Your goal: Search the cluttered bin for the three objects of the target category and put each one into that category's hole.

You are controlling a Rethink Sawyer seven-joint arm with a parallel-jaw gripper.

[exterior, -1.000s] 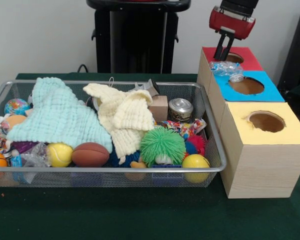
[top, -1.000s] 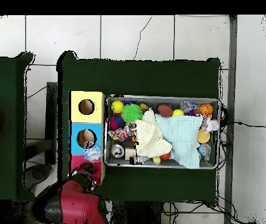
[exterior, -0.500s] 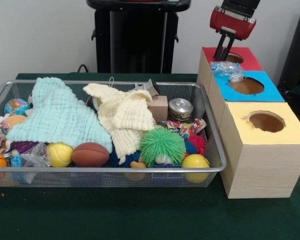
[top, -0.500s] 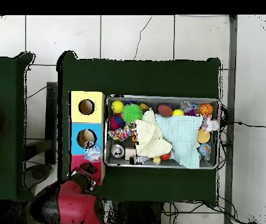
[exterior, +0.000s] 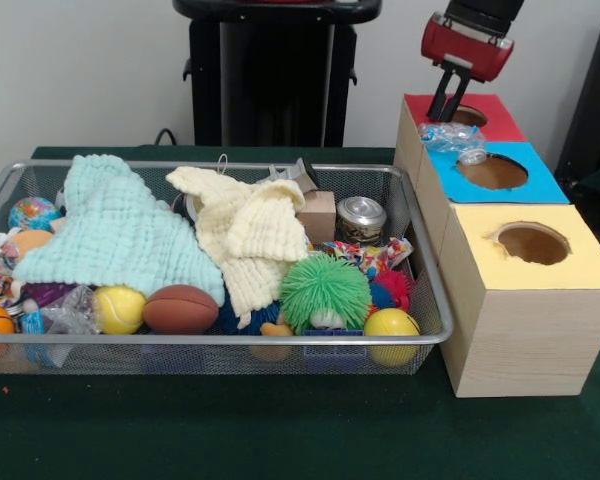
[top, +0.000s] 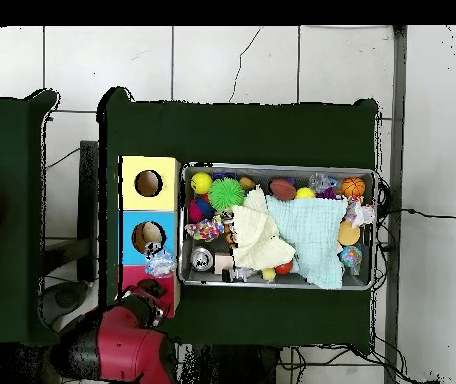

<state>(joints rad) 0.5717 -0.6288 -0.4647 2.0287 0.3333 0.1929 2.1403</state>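
Hovering above the red box (exterior: 464, 112), claw (exterior: 444, 108) well apart from cluttered bin (exterior: 220, 340).

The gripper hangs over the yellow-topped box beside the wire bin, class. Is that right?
Not quite. The gripper hangs over the red-topped box, the one farthest from the camera, beside the wire bin. The front view shows this; the yellow-topped box stands nearest.

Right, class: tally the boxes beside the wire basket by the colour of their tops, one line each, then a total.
Red-topped box: 1
Blue-topped box: 1
Yellow-topped box: 1
Total: 3
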